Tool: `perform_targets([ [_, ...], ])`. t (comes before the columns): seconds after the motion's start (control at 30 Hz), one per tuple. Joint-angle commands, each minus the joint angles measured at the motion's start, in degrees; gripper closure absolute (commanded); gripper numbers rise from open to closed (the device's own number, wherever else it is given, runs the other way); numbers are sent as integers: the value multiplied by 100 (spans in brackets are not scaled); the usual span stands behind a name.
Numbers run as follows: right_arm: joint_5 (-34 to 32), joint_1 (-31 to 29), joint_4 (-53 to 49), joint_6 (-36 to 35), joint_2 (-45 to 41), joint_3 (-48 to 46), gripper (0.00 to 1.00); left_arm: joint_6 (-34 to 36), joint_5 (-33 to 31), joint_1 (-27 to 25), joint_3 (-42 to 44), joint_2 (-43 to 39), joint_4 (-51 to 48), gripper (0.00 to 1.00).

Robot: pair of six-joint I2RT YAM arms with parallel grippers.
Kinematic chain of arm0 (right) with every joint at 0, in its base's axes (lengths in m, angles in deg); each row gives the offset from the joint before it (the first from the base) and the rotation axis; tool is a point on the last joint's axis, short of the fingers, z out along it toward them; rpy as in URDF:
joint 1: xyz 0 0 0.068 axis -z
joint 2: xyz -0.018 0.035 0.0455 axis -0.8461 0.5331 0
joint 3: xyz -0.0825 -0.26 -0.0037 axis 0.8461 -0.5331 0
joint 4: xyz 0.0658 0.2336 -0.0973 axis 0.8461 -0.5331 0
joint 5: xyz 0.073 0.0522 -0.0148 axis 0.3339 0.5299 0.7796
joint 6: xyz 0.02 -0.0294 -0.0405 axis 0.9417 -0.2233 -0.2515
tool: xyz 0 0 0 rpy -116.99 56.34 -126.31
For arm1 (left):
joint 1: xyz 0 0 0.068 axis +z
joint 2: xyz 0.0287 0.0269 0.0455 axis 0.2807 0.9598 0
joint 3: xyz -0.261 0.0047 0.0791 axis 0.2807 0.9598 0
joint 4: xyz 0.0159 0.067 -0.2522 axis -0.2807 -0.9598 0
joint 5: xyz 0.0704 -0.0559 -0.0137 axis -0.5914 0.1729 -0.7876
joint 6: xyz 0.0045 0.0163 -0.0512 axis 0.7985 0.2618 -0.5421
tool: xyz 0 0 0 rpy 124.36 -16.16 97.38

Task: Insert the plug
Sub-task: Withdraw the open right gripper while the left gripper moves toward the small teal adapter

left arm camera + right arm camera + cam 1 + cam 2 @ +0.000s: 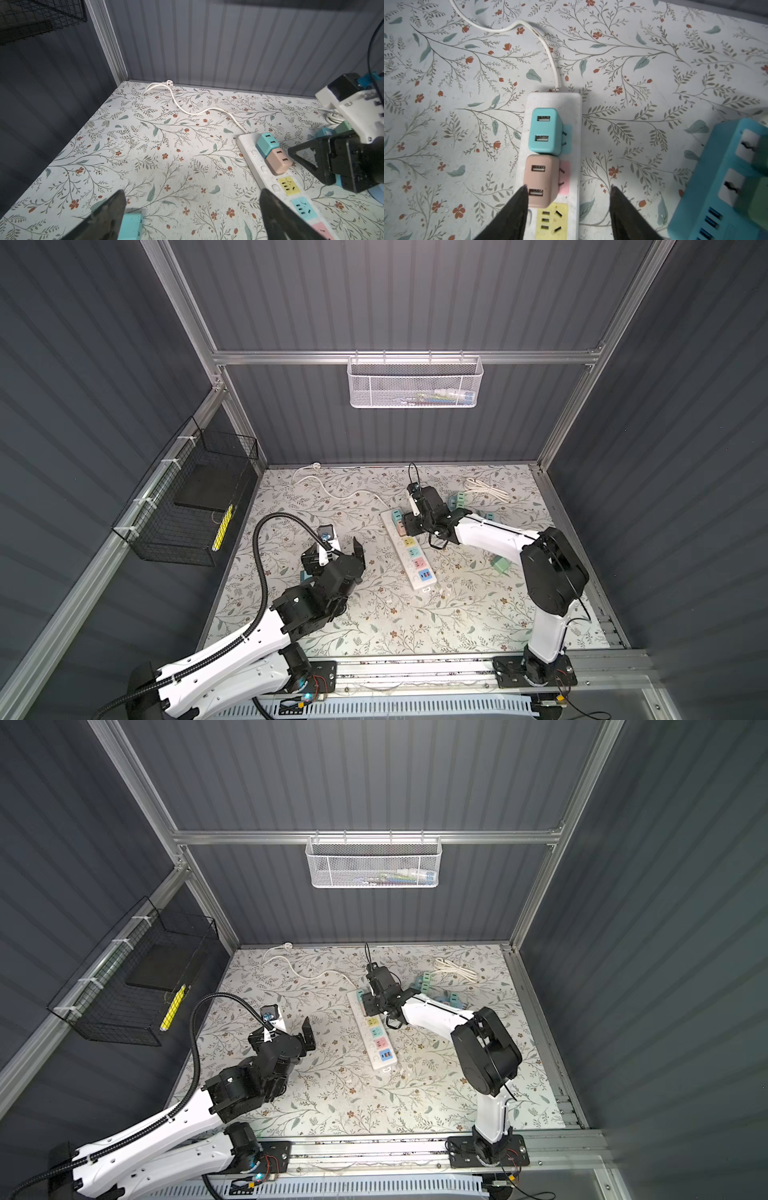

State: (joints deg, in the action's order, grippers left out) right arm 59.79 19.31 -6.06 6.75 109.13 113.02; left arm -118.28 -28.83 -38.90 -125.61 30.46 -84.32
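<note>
A white power strip (417,577) (574,145) lies slantwise mid-table, with coloured sockets. A teal plug (545,131) (267,143) and a tan-pink plug (540,178) (278,161) sit side by side in its far-end sockets. My right gripper (569,187) (409,522) hovers over that end, open. One finger is beside the tan-pink plug, the other is out past the strip's edge, and nothing is held. The yellow socket (551,221) beneath it is free. My left gripper (192,192) (332,556) is wide open left of the strip, well above the table. A loose teal plug (131,226) lies by one finger.
A blue multi-socket block (726,176) and green adapters (457,499) lie right of the strip. A green plug (500,564) lies near the right arm. A coiled white cable (486,487) is at the back right. The strip's cord (332,489) runs to the back left. A black wire basket (187,506) hangs on the left wall.
</note>
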Motion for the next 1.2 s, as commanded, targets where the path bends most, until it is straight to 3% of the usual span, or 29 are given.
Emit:
perform_targets([
  [0.0,47,42,-19,5,139,-113,37,-62,-68,-20,-97,-22,-19,0],
  [0.57,189,82,108,163,-247,-502,35,-542,-155,96,24,160,-141,0],
  [0.67,185,78,138,262,-686,-641,28,-947,192,657,2,194,-516,0],
  [0.83,281,38,283,556,-1548,-1146,19,-1237,1998,2532,99,424,-439,0],
  [1.17,322,-18,457,685,-3031,-2493,10,-1332,3750,4216,-60,2288,432,0],
])
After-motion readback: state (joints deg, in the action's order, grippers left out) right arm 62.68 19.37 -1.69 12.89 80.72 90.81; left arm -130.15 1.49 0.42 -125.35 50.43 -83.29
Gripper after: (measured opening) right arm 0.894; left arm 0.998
